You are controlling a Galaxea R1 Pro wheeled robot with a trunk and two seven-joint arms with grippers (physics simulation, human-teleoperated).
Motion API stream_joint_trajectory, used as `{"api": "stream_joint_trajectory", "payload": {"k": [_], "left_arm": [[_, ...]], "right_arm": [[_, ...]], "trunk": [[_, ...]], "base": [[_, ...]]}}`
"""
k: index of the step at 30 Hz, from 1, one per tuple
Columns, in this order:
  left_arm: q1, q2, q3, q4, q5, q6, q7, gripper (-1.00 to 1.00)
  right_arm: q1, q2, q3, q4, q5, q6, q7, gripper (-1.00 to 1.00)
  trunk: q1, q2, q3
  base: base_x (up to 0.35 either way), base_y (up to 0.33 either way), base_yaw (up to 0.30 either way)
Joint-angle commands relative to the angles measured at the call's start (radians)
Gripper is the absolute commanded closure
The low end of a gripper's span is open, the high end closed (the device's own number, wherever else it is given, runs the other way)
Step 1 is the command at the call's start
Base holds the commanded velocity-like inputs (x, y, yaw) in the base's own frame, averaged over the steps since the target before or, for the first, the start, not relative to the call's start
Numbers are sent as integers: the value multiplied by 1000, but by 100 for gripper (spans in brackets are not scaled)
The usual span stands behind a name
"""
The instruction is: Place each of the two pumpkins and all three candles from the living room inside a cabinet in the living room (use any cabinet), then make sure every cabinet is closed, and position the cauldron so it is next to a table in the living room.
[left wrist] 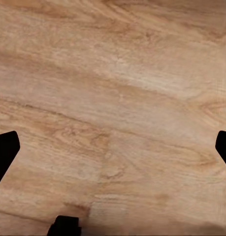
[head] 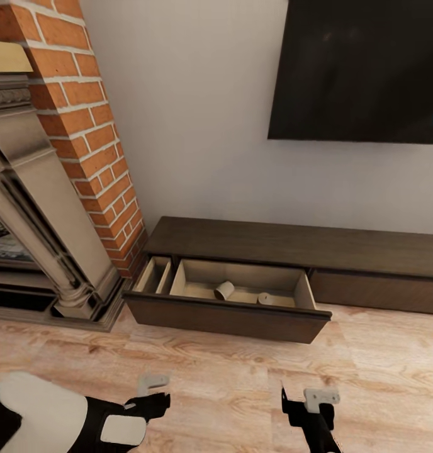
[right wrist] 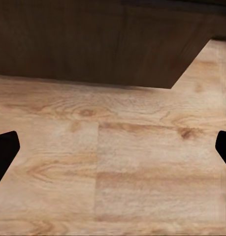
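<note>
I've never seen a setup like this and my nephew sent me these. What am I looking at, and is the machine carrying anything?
It is a simulated two-armed robot. The big picture looks down from its head: the left gripper and right gripper hang open and empty over the pale wooden floor. The other two come from cameras near each gripper. Ahead, the long dark-brown wooden cabinet has its wide drawer pulled open, with two short tan candles lying inside. A red brick fireplace stands left, and a black screen hangs above.
</note>
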Motion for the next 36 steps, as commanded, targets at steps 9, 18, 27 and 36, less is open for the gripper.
{"api": "stream_joint_trajectory", "payload": {"k": [9, 18, 27, 36], "left_arm": [[149, -167, -3, 495, 53, 318, -157, -100], [220, -209, -3, 611, 53, 343, -171, -100], [249, -247, -12, 620, 53, 319, -168, -100], [267, -245, -13, 618, 53, 318, -171, -100]], "right_arm": [[-2, -2, 2, 214, 8, -184, -7, -100], [-30, -3, 2, 450, 9, -313, -6, -100], [-51, 48, 14, 474, 13, -303, -7, -100], [-53, 68, 17, 494, 12, -303, -8, -100]], "trunk": [[-35, 63, 28], [-50, 91, 40], [-54, 98, 43], [-88, 161, 71]], "base": [[0, 0, 0], [0, 0, 0], [0, 0, 0], [0, 0, 0]]}}
